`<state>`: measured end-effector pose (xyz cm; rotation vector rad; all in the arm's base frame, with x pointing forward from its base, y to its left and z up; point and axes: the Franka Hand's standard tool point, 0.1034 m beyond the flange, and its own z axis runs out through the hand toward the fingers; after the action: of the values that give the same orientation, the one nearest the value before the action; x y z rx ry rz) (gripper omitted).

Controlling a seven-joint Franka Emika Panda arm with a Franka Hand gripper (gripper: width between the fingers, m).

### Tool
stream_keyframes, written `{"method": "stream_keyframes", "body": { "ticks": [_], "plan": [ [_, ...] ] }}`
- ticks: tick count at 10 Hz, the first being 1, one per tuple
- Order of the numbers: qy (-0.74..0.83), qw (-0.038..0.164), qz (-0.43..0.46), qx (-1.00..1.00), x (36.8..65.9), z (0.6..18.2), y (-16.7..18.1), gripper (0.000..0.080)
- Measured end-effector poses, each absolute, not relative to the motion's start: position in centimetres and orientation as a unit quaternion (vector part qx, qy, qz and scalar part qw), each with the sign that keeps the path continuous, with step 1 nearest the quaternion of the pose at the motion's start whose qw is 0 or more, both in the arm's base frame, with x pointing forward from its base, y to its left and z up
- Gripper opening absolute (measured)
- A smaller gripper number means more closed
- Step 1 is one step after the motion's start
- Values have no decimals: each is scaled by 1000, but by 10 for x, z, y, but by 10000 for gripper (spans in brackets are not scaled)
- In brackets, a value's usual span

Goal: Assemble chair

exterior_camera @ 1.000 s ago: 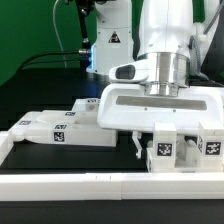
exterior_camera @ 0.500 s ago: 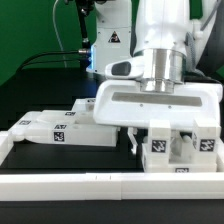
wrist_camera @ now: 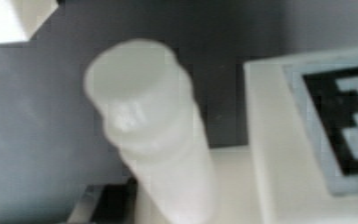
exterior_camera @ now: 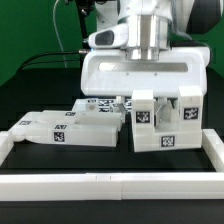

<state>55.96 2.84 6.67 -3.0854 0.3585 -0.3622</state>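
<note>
Clamping the tagged blocks directly beneath it, the end effector is holding a half-built chair, blocks already joined below; several parts are lying loose on the counter beside, awaiting fitting.

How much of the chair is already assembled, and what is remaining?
Done: the tagged blocks under the white gripper body look joined. In hand: that assembly, apparently gripped at the blocks; the fingers are hidden. Left: loose parts lie unattached at the exterior view's left.
</note>
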Motion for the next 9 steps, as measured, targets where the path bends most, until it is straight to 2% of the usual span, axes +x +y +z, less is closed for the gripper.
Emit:
{"method": "stream_keyframes", "body": {
  "ticks": [1,3,5,6,7,8,9],
  "plan": [
    [114,17,-75,-991,569,77,33,320],
    [117,25,-17,-993,567,71,33,320],
    [121,37,66,-990,562,73,31,320],
    [119,24,120,-985,560,78,20,320],
    [128,7,185,-974,557,91,11,320],
    [139,-16,235,-962,558,99,10,320],
    [147,-33,257,-955,562,92,19,320]
  ]
}}
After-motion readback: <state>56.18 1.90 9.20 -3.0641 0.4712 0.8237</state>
